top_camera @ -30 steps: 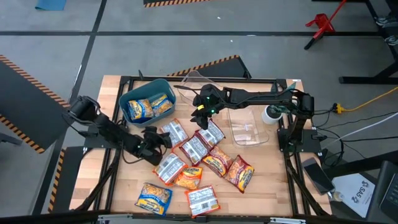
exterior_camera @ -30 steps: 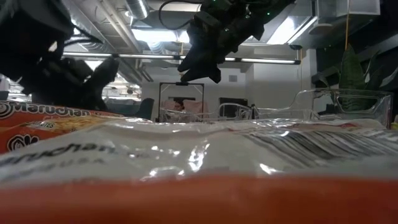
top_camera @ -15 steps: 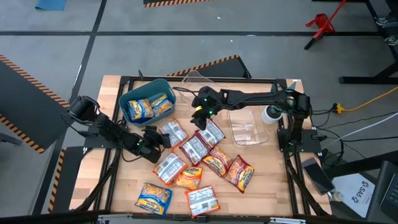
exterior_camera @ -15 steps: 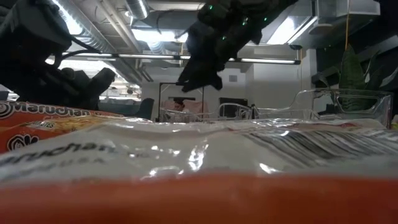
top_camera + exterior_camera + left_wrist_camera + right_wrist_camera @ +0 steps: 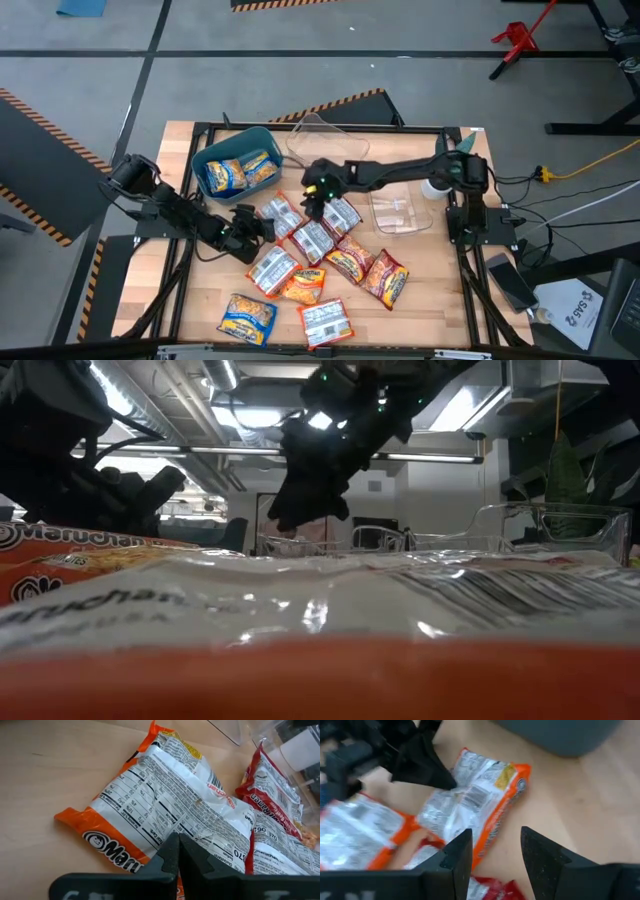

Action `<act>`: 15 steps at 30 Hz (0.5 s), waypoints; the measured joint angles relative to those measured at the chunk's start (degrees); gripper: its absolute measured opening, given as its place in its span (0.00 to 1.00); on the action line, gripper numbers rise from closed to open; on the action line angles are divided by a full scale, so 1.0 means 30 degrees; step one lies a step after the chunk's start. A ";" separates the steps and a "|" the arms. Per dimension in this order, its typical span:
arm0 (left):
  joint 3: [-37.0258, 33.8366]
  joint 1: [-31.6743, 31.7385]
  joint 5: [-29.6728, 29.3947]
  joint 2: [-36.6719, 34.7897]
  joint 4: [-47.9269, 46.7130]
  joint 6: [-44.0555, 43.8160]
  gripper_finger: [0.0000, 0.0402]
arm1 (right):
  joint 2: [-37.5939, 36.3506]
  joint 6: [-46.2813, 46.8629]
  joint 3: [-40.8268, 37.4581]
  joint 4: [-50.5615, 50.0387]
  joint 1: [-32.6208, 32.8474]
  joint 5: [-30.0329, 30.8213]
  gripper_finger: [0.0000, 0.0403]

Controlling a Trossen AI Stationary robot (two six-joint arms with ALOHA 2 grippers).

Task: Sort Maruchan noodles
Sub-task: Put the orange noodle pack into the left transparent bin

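Nearest the low camera, a crinkly orange-and-silver Maruchan noodle packet (image 5: 300,610) fills the foreground; "Maruchan" reads in white on its orange edge and "U.S.A." in smaller print below.

On the wooden bench (image 5: 420,290) about ten flat plastic packets lie scattered. A blue-and-yellow packet (image 5: 247,318) sits at the near edge, with a silvery white packet with red trim (image 5: 326,321) just beside it. Past these lie an orange packet (image 5: 303,284), two red packets (image 5: 386,276) side by side, and several silver-backed ones.

The left gripper (image 5: 262,226), jaws together and holding nothing, rests low beside an orange-edged silver packet (image 5: 165,815). The left wrist view shows that packet's back: a nutrition panel in black print, a round face logo and the letters "Maru" on the orange border. A red packet (image 5: 272,800) beside it reads "Ramen" and "Beef Flavor".

The right gripper (image 5: 492,852) hovers above an orange-trimmed silver packet (image 5: 475,802) in the middle of the pile, jaws apart and empty.

Farther back, a teal plastic bin (image 5: 232,148) holds two blue-and-yellow packets (image 5: 238,172). A clear plastic container (image 5: 400,205) stands to the right, another clear container (image 5: 320,135) behind.
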 joint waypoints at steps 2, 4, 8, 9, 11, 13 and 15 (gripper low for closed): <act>0.0000 0.0000 0.0092 0.0000 -0.0020 0.0189 0.00 | 0.0004 -0.0781 0.0000 0.0078 0.0423 0.1427 0.38; 0.0000 0.0000 0.0161 0.0000 -0.0059 0.0418 0.00 | 0.0179 -0.1216 0.0022 0.0329 0.0757 0.1842 0.38; 0.0000 0.0000 0.0283 0.0000 -0.0137 0.0649 0.00 | 0.0486 -0.1250 0.0039 0.0887 0.1125 0.0790 0.38; -0.0006 0.0000 0.0289 0.0000 -0.0144 0.0649 0.00 | 0.0579 -0.1243 0.0061 0.0996 0.1174 0.0785 0.38; -0.0007 0.0000 0.0291 0.0000 -0.0151 0.0649 0.00 | 0.0727 -0.1240 -0.0015 0.0542 0.1269 0.0727 0.42; -0.0007 0.0000 0.0293 0.0000 -0.0151 0.0646 0.00 | 0.1095 -0.1075 0.0028 0.0908 0.1273 0.0516 0.49; -0.0007 0.0000 0.0297 0.0000 -0.0190 0.0642 0.00 | 0.1317 -0.0320 -0.0017 0.0750 0.1218 0.0347 0.58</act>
